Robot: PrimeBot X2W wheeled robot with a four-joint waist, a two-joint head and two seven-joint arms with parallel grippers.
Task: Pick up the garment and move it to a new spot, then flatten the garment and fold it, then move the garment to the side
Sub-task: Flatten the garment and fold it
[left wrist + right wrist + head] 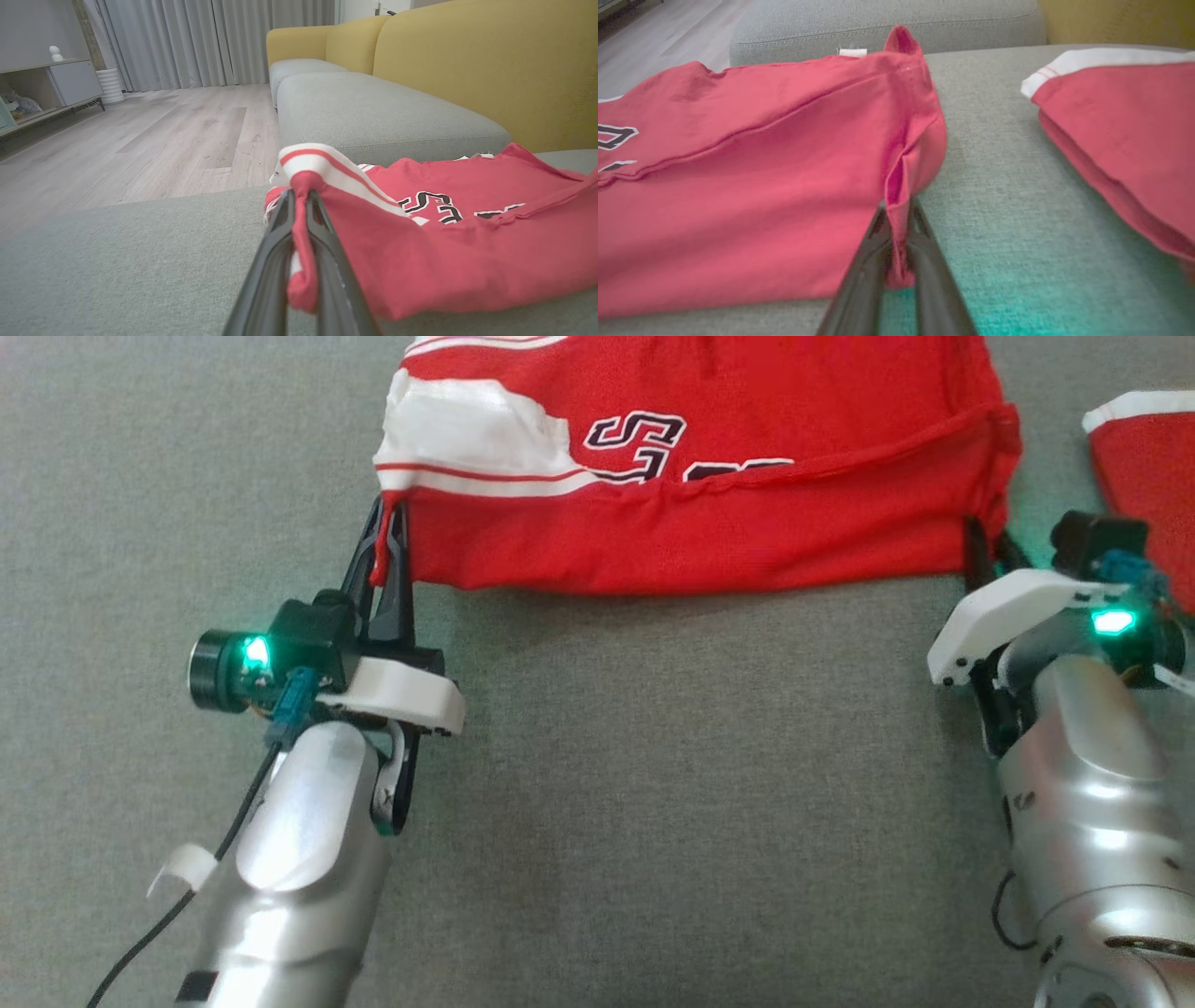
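Red jersey cloth sits between both jaws. The left gripper (385, 537) is clamped tight on the near-left corner of the garment (691, 532), and the right gripper (899, 219) is closed on a fold at its near-right corner. The garment lies partly folded on the grey sofa cushion (653, 756), its near edge spanning the 2 grips. Handling, judged: light, soft, limp; best held at corners or hems. 1 other red piece (1153, 476) lies beside it, apart.

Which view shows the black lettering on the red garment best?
Head view: the lettering lies nearly face-on, though a fold of the garment covers its lower part. The left wrist view shows it slanted; the right wrist view catches a sliver at that view's left edge.
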